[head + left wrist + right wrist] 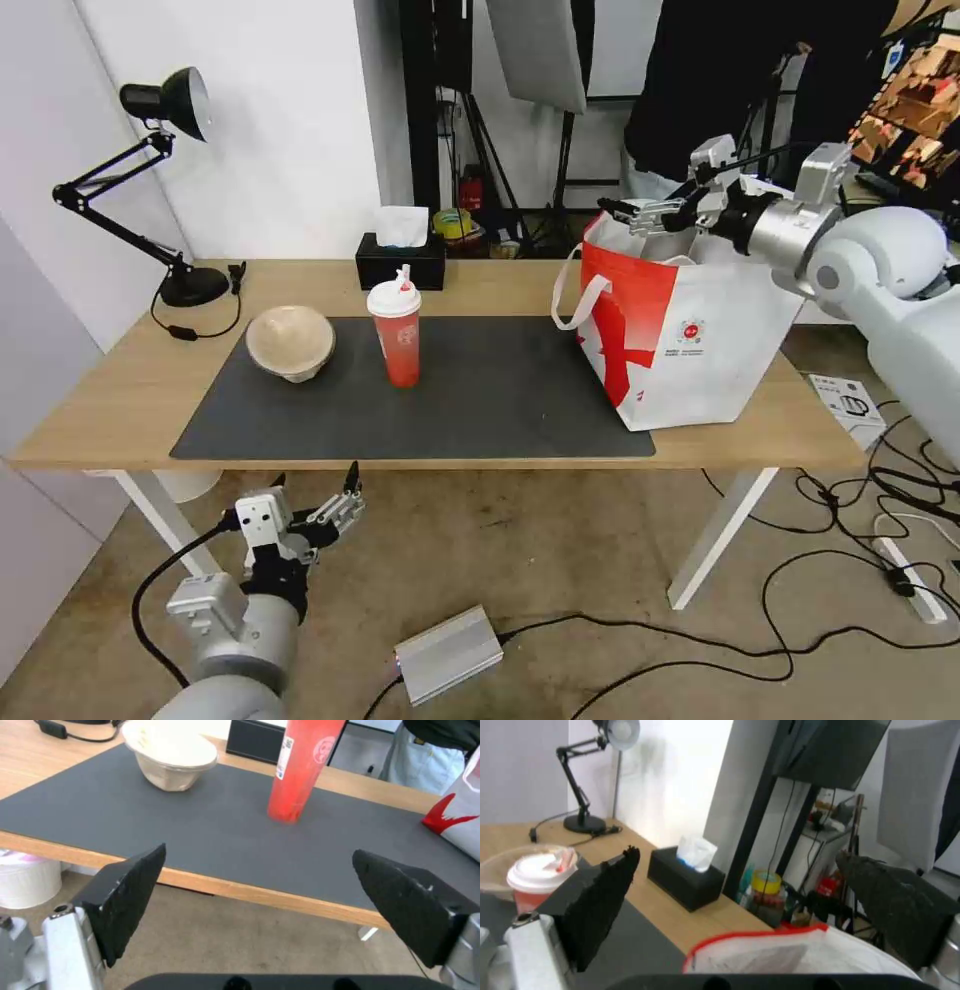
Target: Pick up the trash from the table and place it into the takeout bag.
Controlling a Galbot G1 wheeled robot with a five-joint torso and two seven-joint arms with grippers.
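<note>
Left gripper (335, 510) hangs wide open in front of the table (120, 400) edge. Right gripper (640, 215) gapes empty above the takeout bag (700, 340). 2 items left on table beside the bag: red plastic cup (396, 335), beige pulp bowl (290, 342).

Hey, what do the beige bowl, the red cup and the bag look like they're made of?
Beige bowl: likely molded pulp, matte with a faintly mottled surface. Red cup: looks like translucent plastic, with a smooth white lid, probably plastic. Bag: seemingly a soft woven or nonwoven fabric, matte, with slightly creased sides and floppy handles.
</note>
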